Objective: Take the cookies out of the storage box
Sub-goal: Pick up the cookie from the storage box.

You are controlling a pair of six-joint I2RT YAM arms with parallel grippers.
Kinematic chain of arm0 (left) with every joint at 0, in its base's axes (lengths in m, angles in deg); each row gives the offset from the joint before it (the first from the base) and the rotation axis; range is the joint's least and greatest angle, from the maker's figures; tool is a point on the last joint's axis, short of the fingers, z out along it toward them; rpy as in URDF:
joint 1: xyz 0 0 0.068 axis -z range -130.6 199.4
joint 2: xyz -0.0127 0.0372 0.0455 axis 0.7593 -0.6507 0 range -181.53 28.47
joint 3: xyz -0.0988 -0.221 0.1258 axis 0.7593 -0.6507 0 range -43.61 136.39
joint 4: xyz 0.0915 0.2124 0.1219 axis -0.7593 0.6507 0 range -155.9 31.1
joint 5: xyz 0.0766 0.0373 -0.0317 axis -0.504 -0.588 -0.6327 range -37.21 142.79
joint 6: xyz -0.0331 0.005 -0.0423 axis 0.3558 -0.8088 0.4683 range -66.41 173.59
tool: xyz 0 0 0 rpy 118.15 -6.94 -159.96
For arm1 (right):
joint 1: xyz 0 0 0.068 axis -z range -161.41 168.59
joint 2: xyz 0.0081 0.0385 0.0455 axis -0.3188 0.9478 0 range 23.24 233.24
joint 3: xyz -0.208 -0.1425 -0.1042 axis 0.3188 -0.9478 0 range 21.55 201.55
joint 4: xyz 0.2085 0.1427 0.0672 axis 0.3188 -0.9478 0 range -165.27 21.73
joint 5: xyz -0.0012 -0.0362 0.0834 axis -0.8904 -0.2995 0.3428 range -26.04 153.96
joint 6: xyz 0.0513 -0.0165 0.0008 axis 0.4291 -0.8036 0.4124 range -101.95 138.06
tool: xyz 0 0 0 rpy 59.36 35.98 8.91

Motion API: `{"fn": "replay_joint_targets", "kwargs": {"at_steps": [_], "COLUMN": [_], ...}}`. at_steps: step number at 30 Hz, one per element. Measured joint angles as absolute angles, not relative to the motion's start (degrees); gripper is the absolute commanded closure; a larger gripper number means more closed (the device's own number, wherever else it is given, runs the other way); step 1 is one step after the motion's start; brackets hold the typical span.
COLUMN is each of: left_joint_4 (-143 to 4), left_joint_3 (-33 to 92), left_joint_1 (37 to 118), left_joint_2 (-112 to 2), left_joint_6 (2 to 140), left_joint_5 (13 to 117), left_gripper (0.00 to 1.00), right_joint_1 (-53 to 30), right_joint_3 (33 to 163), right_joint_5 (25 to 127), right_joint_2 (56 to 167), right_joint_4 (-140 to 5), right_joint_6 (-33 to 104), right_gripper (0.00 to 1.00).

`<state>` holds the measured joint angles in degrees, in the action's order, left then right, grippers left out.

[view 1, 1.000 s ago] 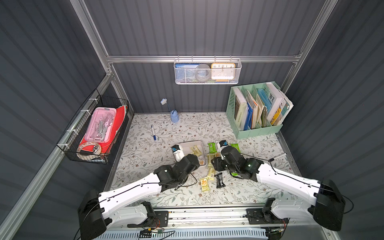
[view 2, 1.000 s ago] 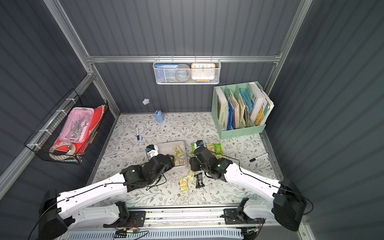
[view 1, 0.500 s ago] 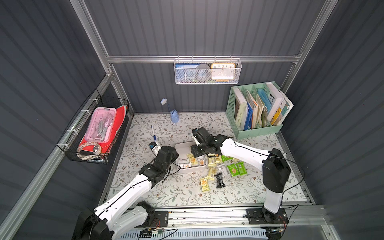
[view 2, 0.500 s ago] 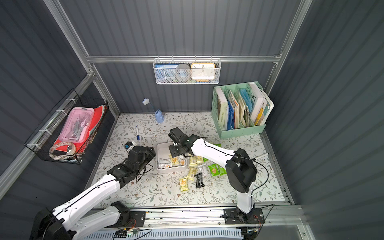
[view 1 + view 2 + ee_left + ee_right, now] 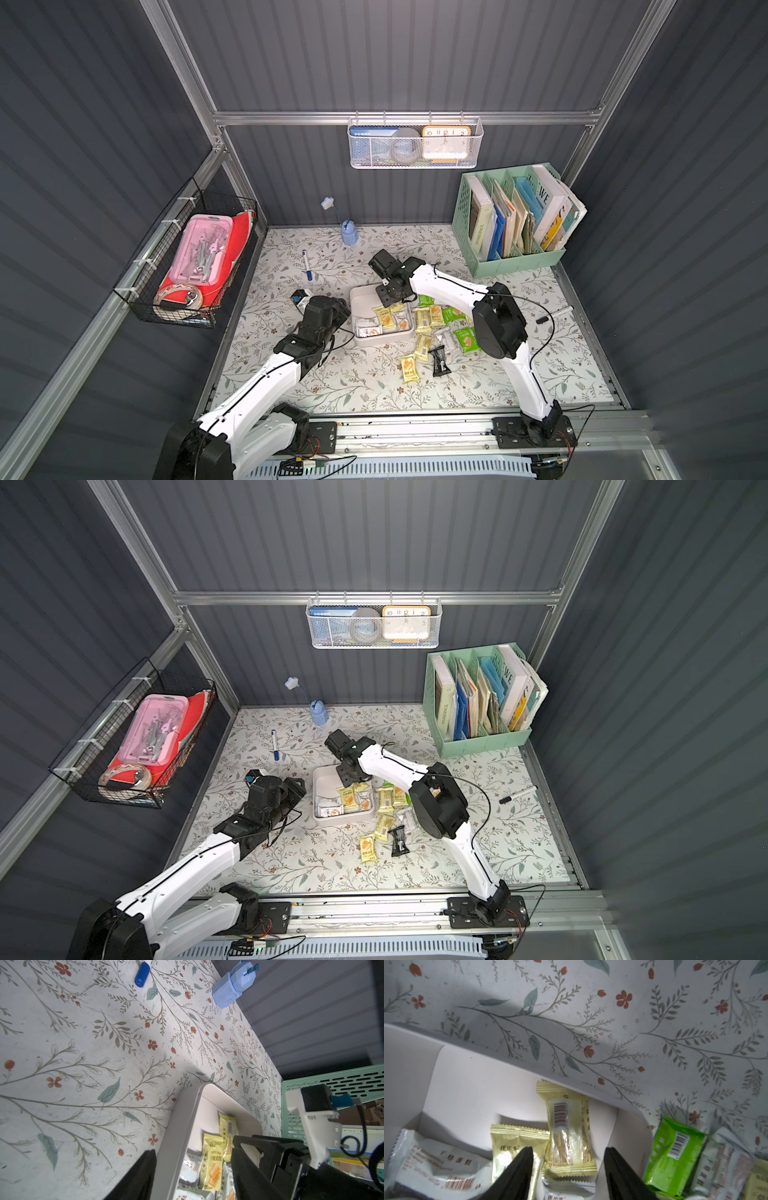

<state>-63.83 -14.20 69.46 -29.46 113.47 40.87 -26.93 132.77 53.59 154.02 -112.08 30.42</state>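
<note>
Left wrist view: the left tool [image 5: 192, 1148], jaws spread, straddles the left wall of the storage box [image 5: 178, 1118] without pinching it. Some cookies [image 5: 384, 320] lie inside, others on the desk [image 5: 365, 390] to its right. The right tool [image 5: 569, 1167], spread and empty, hangs nearer, just behind a pale yellow packet [image 5: 569, 1132] whose long axis points straight away between its jaws.

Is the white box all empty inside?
No, several yellow and white cookies lie inside the storage box.
</note>
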Motion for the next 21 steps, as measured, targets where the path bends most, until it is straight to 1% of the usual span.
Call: {"fn": "replay_joint_targets", "kwargs": {"at_steps": [11,21], "left_joint_4": [-65.8,-66.6], "left_joint_3": [-14.2,-14.6], "left_joint_1": [68.5,68.2], "left_joint_2": [-29.7,-30.0], "left_joint_6": [112.8,112.8], "left_joint_5": [42.3,42.5], "left_gripper": [0.38,0.38], "right_joint_1": [-26.2,-25.7], "right_joint_3": [134.5,137.7], "right_joint_5": [55.9,56.1], "right_joint_2": [157.1,159.8], "right_joint_4": [-112.5,-112.9], "right_joint_6": [30.7,30.9], "right_gripper": [0.43,0.51]}}
